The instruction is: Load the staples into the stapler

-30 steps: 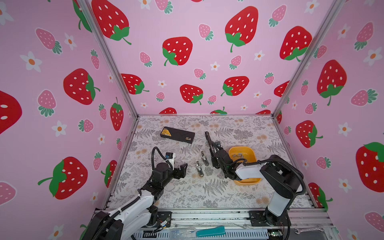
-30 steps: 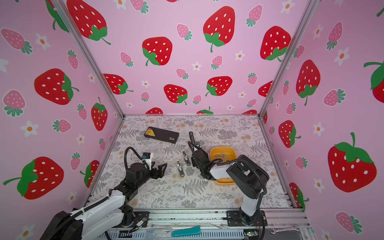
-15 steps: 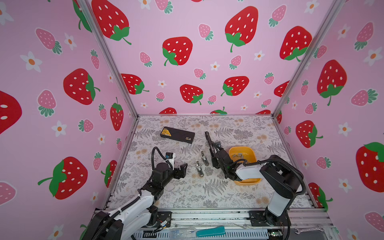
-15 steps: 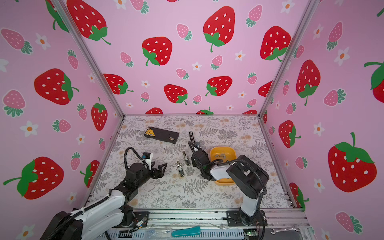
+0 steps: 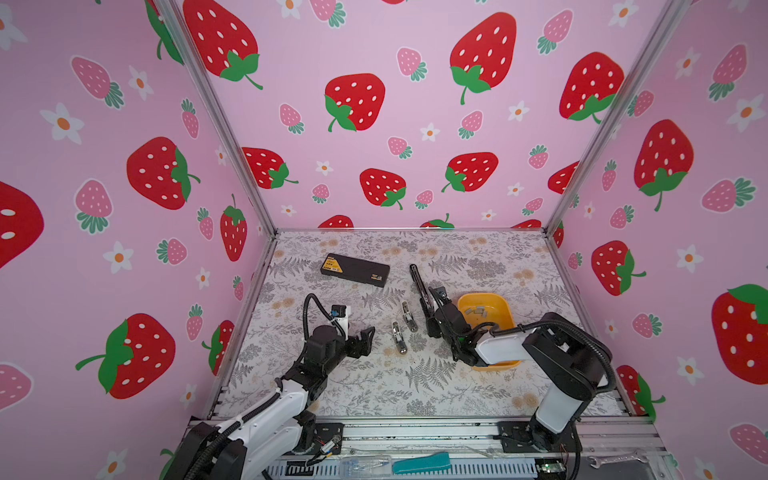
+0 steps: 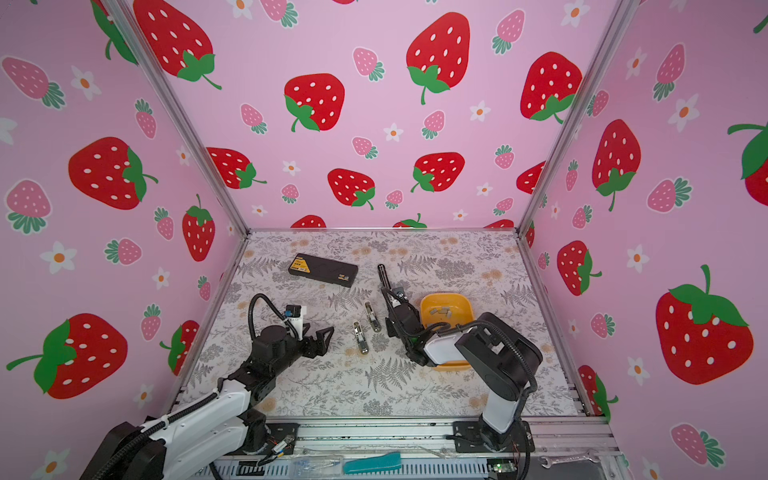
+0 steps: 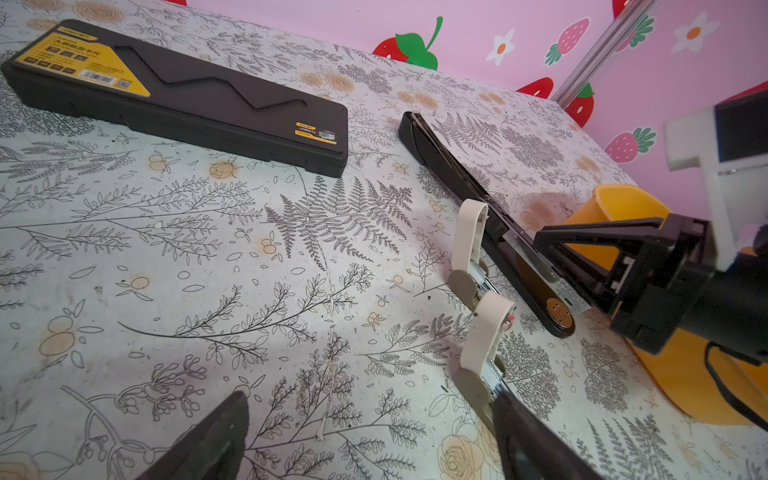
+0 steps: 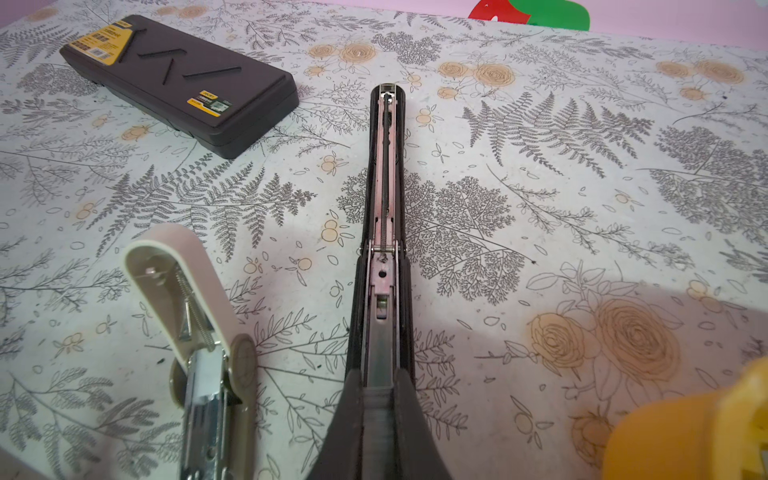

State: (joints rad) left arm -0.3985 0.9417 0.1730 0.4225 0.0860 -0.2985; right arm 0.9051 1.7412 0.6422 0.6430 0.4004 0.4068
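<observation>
The staples (image 5: pixel 476 311) are found in the yellow bin (image 5: pixel 508 316), beside the opened black stapler (image 8: pixel 384 187). The strips are judged light, stiff, slippery and easily snapped, and each is best pinched across its long sides. The right claw (image 8: pixel 379 384) is closed at the stapler's magazine. The left claw (image 5: pixel 366 341) is spread apart.

Pink strawberry-print walls (image 5: pixel 374 124) enclose 3 sides — a grey fern-and-rose tabletop (image 5: pixel 415 395) lies below.

The desk (image 5: pixel 478 257) carries three staplers: one long black stapler (image 5: pixel 419 284) and two small ones, the farther beige stapler (image 5: pixel 409 316) and the nearer beige stapler (image 5: pixel 398 338). There is one black case (image 5: pixel 355 270) and one yellow tub (image 5: pixel 505 309). The staple strips (image 5: pixel 476 311) inside it are several, too small to count exactly.
</observation>
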